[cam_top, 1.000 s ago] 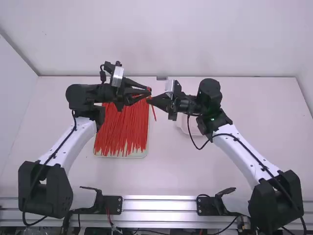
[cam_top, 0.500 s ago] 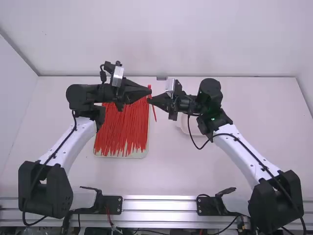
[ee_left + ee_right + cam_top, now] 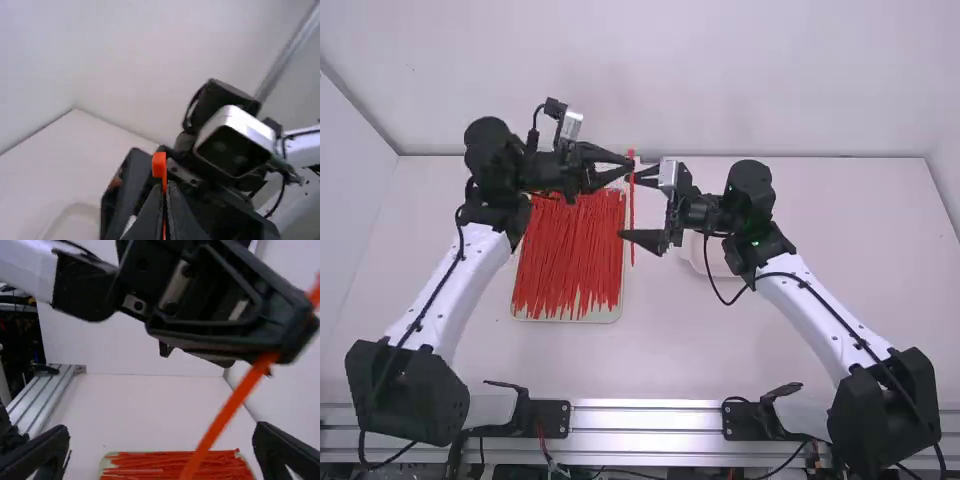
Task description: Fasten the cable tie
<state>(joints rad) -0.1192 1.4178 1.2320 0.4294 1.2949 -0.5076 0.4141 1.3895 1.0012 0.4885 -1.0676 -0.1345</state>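
Observation:
A single red cable tie (image 3: 632, 215) hangs upright above the table's back middle. My left gripper (image 3: 625, 177) is shut on it just below its head. In the left wrist view the fingers (image 3: 152, 210) pinch the strap under the orange head (image 3: 159, 165). My right gripper (image 3: 642, 203) faces the left one and is wide open, one finger near the tie's head and the other near its lower end. In the right wrist view the tie (image 3: 235, 400) slants between the spread fingers (image 3: 37, 452) untouched, under the left gripper (image 3: 215, 305).
A flat tray (image 3: 567, 317) left of the middle holds a pile of several red ties (image 3: 570, 255), also seen as the pile (image 3: 175, 465) in the right wrist view. A white container (image 3: 705, 255) sits behind the right arm's wrist. The table's right side and front are bare.
The right gripper has opened and let go of the tie. The left gripper has shifted and turned, so the tie now hangs upright from it.

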